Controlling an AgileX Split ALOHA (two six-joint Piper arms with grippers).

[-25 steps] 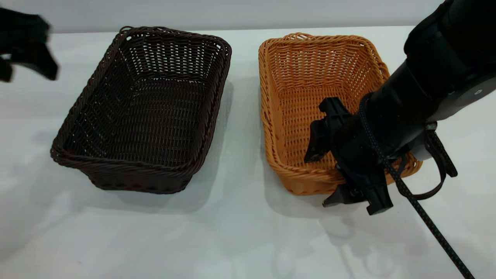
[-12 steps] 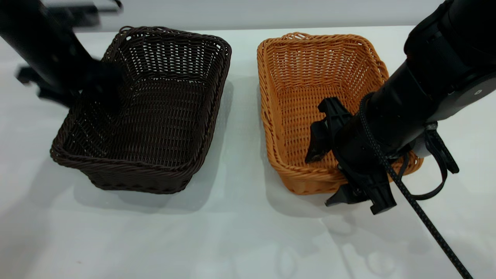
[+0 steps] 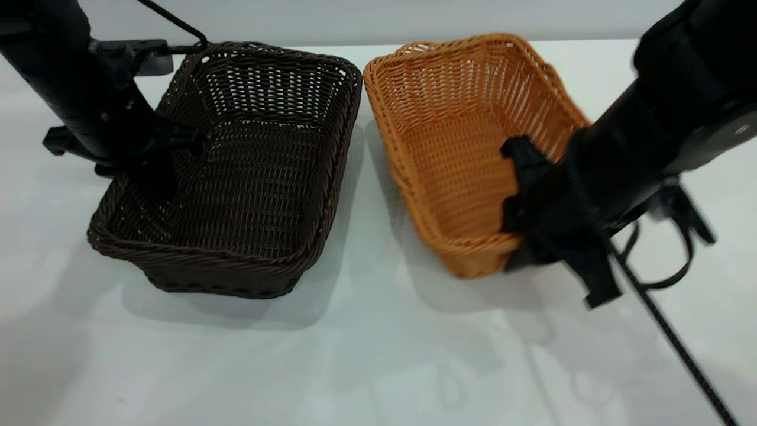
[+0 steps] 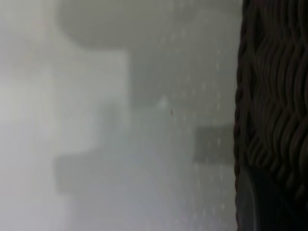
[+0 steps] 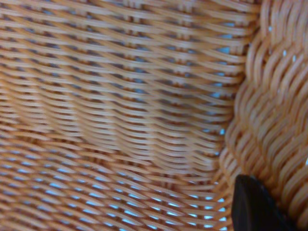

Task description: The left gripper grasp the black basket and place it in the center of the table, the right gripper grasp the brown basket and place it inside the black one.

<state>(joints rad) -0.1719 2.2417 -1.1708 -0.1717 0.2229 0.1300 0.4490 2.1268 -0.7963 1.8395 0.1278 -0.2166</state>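
The black basket (image 3: 254,177) stands on the table (image 3: 366,355) at the left centre. My left gripper (image 3: 155,177) straddles its left rim, one finger inside and one outside, shut on the rim. The left wrist view shows that rim (image 4: 274,96) with a dark fingertip (image 4: 248,202) against it. The brown basket (image 3: 461,148) sits right of the black one, turned at an angle. My right gripper (image 3: 526,248) is shut on its near right rim. The right wrist view shows its weave (image 5: 120,96) and one fingertip (image 5: 255,207).
The two baskets' far corners almost touch. Bare white table lies in front of both baskets and shows in the left wrist view (image 4: 120,120). The right arm's black cable (image 3: 680,355) trails down to the front right. A grey wall runs behind the table.
My left arm came in from the far left and settled on the black basket's left rim, and the basket slid slightly right. My right gripper swung the brown basket toward the black one.
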